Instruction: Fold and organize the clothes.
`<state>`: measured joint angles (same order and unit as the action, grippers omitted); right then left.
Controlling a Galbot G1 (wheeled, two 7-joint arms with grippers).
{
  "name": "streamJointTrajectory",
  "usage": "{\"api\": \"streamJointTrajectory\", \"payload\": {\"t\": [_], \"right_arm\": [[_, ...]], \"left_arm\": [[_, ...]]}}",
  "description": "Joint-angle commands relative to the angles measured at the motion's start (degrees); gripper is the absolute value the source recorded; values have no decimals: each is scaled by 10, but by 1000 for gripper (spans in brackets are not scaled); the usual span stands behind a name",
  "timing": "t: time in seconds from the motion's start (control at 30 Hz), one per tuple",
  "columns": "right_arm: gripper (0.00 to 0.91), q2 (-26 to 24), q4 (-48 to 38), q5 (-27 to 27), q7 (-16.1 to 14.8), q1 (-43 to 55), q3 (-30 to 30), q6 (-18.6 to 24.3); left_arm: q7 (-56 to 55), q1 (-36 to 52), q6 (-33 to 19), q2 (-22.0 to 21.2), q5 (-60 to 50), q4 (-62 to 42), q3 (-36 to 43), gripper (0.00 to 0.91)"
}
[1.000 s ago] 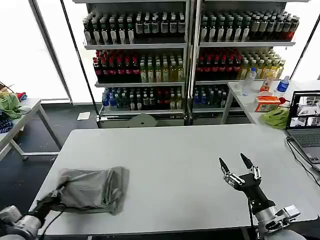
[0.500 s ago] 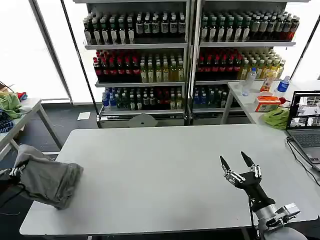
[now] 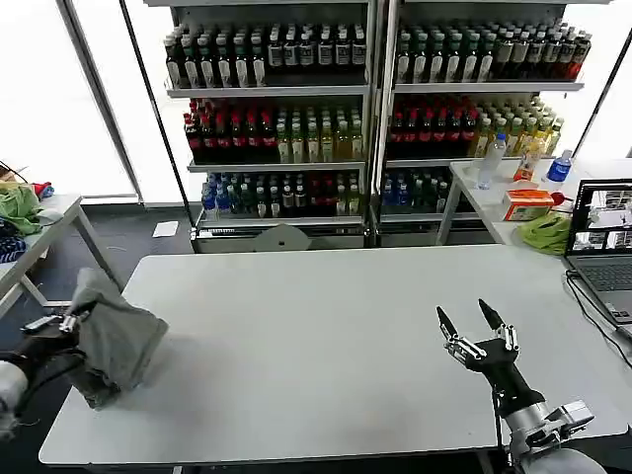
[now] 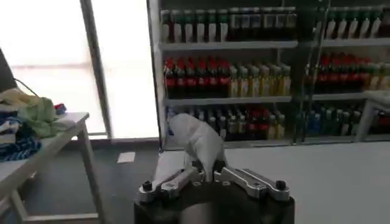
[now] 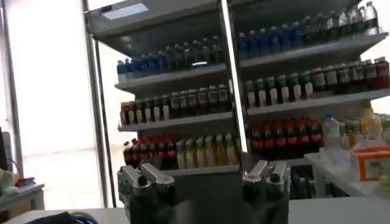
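**Grey shirt carried off the desk's left edge**

Since a second before, the grey shirt (image 3: 117, 336) had gone from lying flat on the near-left part of the desk (image 3: 336, 336) to hanging bunched at that desk's left edge, lifted a little higher than half a second earlier. The left gripper (image 3: 61, 324) was clamped on the shirt's upper corner, just outside the desk's left edge, and the cloth drooped from it in a loose fold, partly over the desk's corner. In the left wrist view the gripper (image 4: 206, 175) had its fingers (image 4: 177, 182) drawn together around a peak of pale fabric (image 4: 198, 143) that stood up between them.

The right gripper (image 3: 476, 324) stayed where it had been, raised over the near-right part of the desk, well apart from the shirt, with its two dark fingertips spread wide and nothing between them. The right wrist view showed the same gripper (image 5: 204, 176) with a broad gap between its fingers.

Beyond the desk stood shelves of bottles (image 3: 286, 128), their labels too small to read. A laptop (image 3: 604, 242) sat at the desk's far-right corner, its screen text unreadable. A green cloth heap (image 3: 18, 207) lay on a side table to the left of the desk.
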<state>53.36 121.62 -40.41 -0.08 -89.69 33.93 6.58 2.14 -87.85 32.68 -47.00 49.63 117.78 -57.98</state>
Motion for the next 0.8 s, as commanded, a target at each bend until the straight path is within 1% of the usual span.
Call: {"api": "streamJointTrajectory", "payload": {"t": [0.03, 0.07, 0.1, 0.2, 0.3, 0.37, 0.4, 0.43, 0.5, 0.53, 0.57, 0.6, 0.63, 0.73, 0.77, 0.8], "right_arm": [[907, 8, -1, 2, 1, 2, -2, -3], [907, 11, -1, 5, 2, 2, -3, -6], [907, 13, -1, 7, 2, 3, -5, -6], [907, 15, 2, 11, 4, -1, -7, -12], [907, 18, 6, 21, 9, -4, -11, -22], [907, 19, 6, 30, 15, -3, -15, -34], [907, 20, 5, 40, 21, 0, -20, -45], [907, 20, 4, 45, 21, 1, -22, -47], [907, 17, 2, 59, 31, 6, -30, -73], [907, 14, 2, 60, 33, 11, -35, -80], [907, 10, 3, 54, 37, 19, -44, -94], [907, 7, 5, 50, 41, 26, -51, -112], [907, 6, 6, 47, 45, 31, -56, -120], [907, 3, 8, 7, 67, 63, -83, -177], [907, 3, 9, -15, 76, 74, -97, -192], [907, 2, 10, -25, 80, 84, -106, -205]], "left_arm": [[-202, 115, 5, -74, 120, 43, 295, 10], [-240, 147, 5, -86, 151, 42, 327, 10], [-265, 172, 5, -101, 156, 35, 353, 10], [-332, 216, 5, -136, 192, 24, 434, 10], [-387, 240, 4, -171, 229, 28, 462, 10], [-409, 247, 4, -185, 253, 33, 473, 10], [-423, 250, 4, -199, 284, 33, 480, 10], [-431, 252, 4, -204, 301, 31, 482, 10], [-456, 262, 4, -222, 335, 17, 485, 10], [-458, 266, 4, -229, 334, 12, 487, 10], [-462, 271, 4, -236, 333, 4, 488, 71], [-462, 274, 4, -243, 333, -2, 487, 595], [-461, 275, 4, -246, 333, -3, 486, 907], [-445, 280, 3, -256, 327, 3, 484, 907], [-436, 282, 3, -258, 318, 6, 482, 907], [-422, 282, 3, -260, 316, 8, 479, 907]]}}
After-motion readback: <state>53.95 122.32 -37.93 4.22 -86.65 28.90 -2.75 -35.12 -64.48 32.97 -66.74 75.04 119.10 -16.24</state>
